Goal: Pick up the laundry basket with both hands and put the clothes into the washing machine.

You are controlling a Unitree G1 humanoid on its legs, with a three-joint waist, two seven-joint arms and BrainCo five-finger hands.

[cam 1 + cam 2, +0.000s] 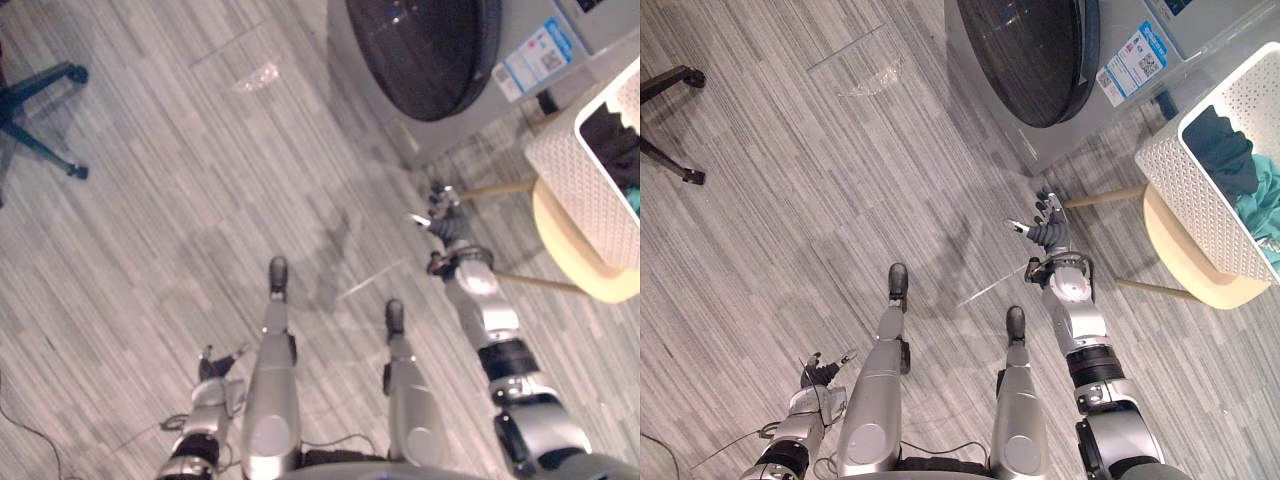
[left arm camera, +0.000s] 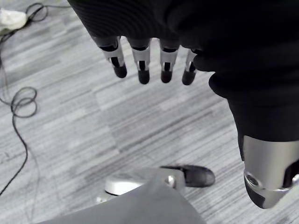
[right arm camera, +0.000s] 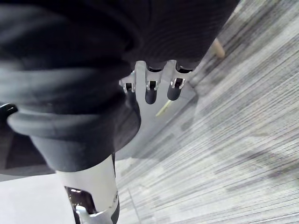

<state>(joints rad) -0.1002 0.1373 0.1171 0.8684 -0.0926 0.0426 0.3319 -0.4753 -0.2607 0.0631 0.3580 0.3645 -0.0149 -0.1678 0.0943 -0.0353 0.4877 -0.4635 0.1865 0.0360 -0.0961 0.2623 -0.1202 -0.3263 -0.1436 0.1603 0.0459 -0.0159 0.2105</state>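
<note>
Basket point(image 1: 1200, 200) of clothes point(image 1: 1225, 150) sits on stool point(image 1: 1185, 265) beside washer point(image 1: 1040, 50), untouched. Right hand point(image 1: 1047, 232) is empty, fingers loosely spread, short of the stool. Left hand point(image 1: 820, 375) hangs low, fingers straight, empty. Risk: a one-sided grip may tip the basket off the stool.

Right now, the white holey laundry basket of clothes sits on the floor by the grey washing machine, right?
No: the white perforated laundry basket sits on a pale round wooden stool by the grey washing machine, as the right eye view shows.
</note>
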